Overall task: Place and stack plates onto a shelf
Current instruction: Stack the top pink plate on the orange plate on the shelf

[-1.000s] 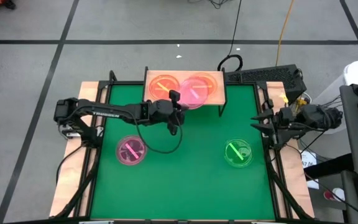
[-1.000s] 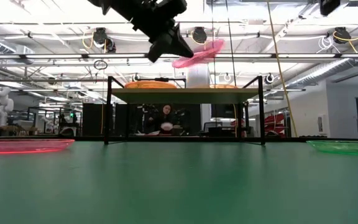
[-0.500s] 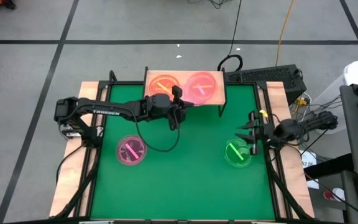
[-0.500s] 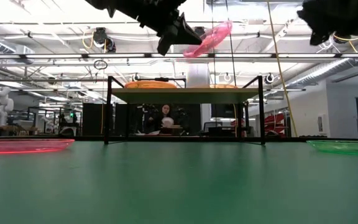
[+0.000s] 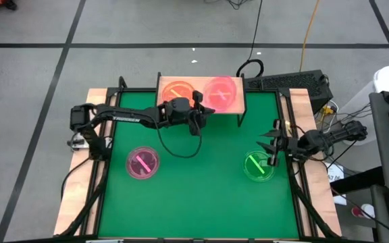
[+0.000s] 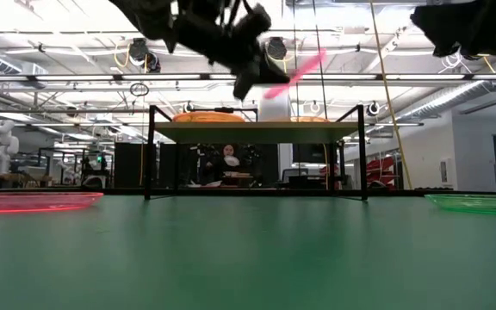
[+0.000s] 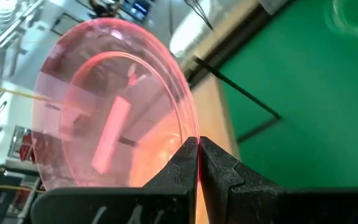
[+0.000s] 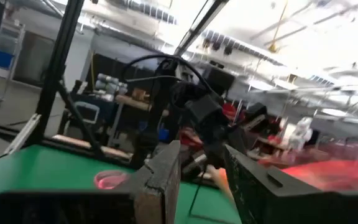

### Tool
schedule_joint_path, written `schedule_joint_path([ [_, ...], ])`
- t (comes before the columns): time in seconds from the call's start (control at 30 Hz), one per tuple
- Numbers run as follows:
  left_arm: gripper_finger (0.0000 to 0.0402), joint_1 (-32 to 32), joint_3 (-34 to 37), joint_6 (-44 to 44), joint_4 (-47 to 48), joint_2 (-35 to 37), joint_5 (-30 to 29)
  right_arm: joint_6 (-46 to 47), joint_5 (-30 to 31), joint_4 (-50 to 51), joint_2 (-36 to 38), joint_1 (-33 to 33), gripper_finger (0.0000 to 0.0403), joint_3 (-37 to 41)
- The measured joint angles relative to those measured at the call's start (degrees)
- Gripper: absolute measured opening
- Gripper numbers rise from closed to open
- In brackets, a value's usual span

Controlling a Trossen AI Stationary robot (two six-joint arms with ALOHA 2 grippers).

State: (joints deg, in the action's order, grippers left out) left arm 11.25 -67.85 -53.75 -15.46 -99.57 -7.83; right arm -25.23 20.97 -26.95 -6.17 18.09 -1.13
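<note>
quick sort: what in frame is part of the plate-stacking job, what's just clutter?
Job:
- shelf
- amber plate on shelf
- pink plate gripped by left end effector, tilted above shelf
- pink plate on table
- green plate, right end effector open above it

Clutter:
- cables on floor
- black box behind table

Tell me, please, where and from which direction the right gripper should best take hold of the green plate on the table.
Probably by its rim. The green plate lies flat on the table and is shallow, so only the thin edge offers a pinch. The right gripper, open, hovers over its right-hand edge; coming down there, one finger inside the rim and one outside, looks simplest.
</note>
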Motion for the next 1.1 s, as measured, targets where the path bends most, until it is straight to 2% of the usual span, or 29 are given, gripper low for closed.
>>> schedule_joint_path([
  [0.17, 0.0012, -0.05, 0.04, -3.92, -1.28, -2.55, -1.28, 1.85, -0.02, 4.50, -0.32, 0.00, 0.0109, 0.07],
  [0.5, 0.0012, 0.87, 0.04, -0.95, -0.89, -2.47, -1.16, 2.01, -0.04, 5.61, -0.26, 0.00, 0.0109, 0.17],
  [0.7, 0.0012, 1.01, 0.04, 5.82, -0.74, -2.47, -0.71, 2.01, -0.04, 5.58, -0.26, 0.00, 0.0109, 0.20],
  [1.1, 0.0012, 1.40, 0.04, 7.97, -1.12, -2.47, 0.37, 2.01, -0.06, 5.58, -0.26, 0.00, 0.0109, 0.26],
])
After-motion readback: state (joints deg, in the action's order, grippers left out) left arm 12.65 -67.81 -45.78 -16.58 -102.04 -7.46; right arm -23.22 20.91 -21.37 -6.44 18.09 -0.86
